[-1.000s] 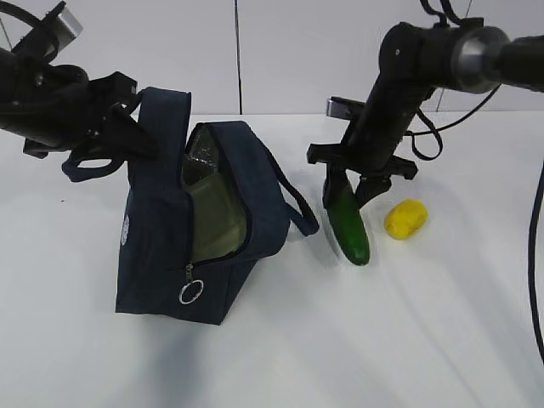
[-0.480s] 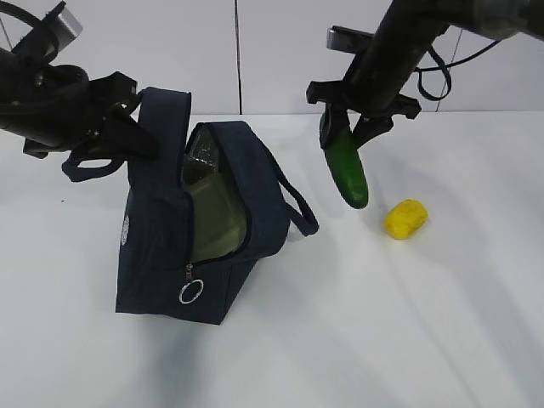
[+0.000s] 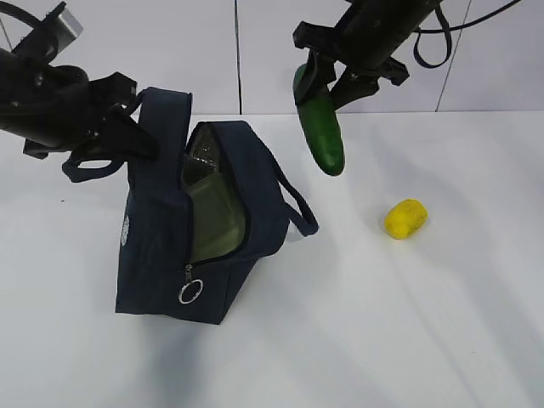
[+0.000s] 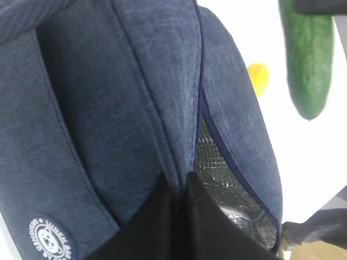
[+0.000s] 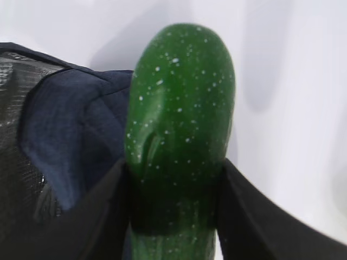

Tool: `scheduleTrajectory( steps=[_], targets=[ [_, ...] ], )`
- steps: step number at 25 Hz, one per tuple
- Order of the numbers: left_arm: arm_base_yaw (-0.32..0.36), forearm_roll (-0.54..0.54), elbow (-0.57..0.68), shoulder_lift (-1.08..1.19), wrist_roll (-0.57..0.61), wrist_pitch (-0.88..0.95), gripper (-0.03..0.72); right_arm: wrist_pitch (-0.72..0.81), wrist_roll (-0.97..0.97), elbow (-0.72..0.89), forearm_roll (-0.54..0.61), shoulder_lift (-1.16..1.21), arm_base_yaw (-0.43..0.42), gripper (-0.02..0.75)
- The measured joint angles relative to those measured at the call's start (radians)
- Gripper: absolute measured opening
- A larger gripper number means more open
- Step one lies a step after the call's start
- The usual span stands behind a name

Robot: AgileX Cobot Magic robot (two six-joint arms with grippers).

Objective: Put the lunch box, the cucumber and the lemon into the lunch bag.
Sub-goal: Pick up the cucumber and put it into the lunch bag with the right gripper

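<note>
The navy lunch bag stands on the white table with its zipped flap pulled open, and silver lining shows inside. My left gripper is shut on the flap's edge and holds it up. My right gripper is shut on the dark green cucumber, which hangs upright in the air to the right of and above the bag's opening. The yellow lemon lies on the table to the right. An olive-green surface fills the opening; I cannot tell whether it is the lunch box or lining.
A loop handle hangs off the bag's right side, and the zipper's metal ring dangles at its front. A white wall stands close behind the table.
My right gripper has lifted the cucumber off the table beside the lemon and carried it up and left toward the bag. The left gripper, bag and lemon have not moved.
</note>
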Motion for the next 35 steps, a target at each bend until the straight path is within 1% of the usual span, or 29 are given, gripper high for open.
scheduleTrajectory(
  steps=[2, 11, 17, 25, 27, 32, 35],
  targets=[
    [0.0, 0.0, 0.0, 0.0, 0.0, 0.007, -0.001, 0.0, -0.007, 0.018, 0.0, -0.026, 0.0, 0.347],
    [0.0, 0.0, 0.0, 0.0, 0.0, 0.018, -0.001, 0.0, -0.049, 0.194, -0.002, -0.136, 0.0, 0.346],
    [0.0, 0.0, -0.002, 0.0, 0.0, 0.038, -0.001, 0.002, -0.092, 0.212, 0.051, -0.17, 0.0, 0.346],
    [0.0, 0.002, -0.004, 0.0, 0.0, 0.057, -0.001, 0.004, -0.098, 0.214, 0.056, -0.21, 0.002, 0.345],
    [0.0, 0.002, -0.004, 0.0, 0.0, 0.064, -0.001, 0.004, -0.1, 0.237, 0.059, -0.217, 0.006, 0.345],
    [0.0, 0.004, -0.004, -0.001, 0.0, 0.072, -0.001, 0.004, -0.178, 0.362, 0.152, -0.242, 0.012, 0.345],
    [0.0, 0.004, -0.004, -0.001, 0.0, 0.079, -0.001, 0.004, -0.221, 0.398, 0.211, -0.252, 0.012, 0.345]
  ],
)
